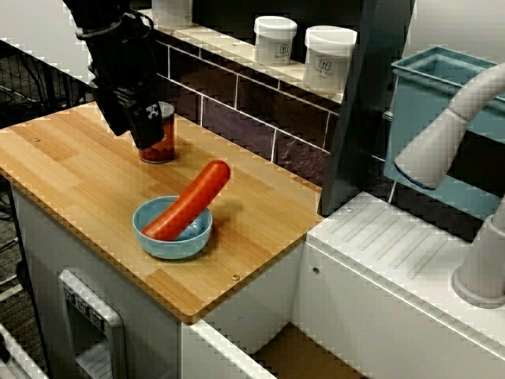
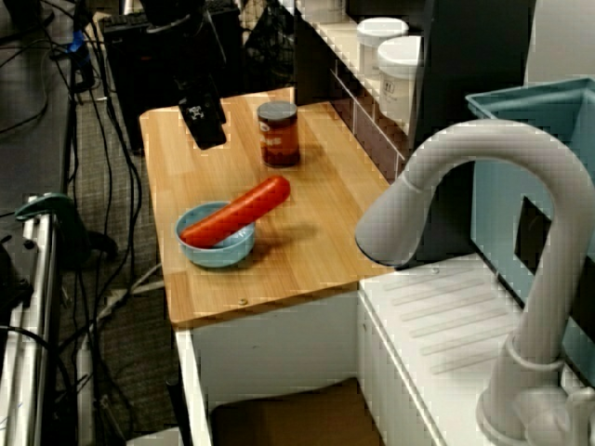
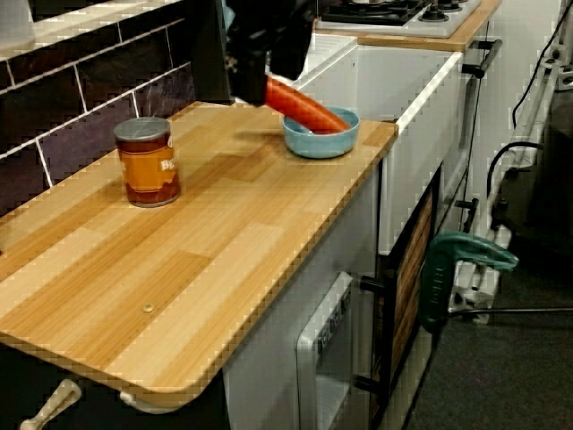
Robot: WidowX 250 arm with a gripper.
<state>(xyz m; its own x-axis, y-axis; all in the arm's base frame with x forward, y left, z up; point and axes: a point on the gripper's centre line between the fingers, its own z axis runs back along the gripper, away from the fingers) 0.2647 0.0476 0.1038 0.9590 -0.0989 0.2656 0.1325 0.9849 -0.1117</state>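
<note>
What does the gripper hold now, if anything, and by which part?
Nothing, it seems: the gripper hangs over the counter beside the can, touching neither it nor the sausage.

- Soft, even indoor light filled all three views; the wooden counter [image 1: 79, 174] looked bright, without glare.
- A faint shadow lay just beside the bowl [image 1: 172, 233].
- The gripper [image 1: 147, 136] showed as a black mass, detail lost.
- The tap [image 2: 483, 177] loomed close and soft in the view over the sink.
- Outlines were jagged throughout; the can [image 3: 148, 166] bore a dull sheen on its lid in the low view.
</note>
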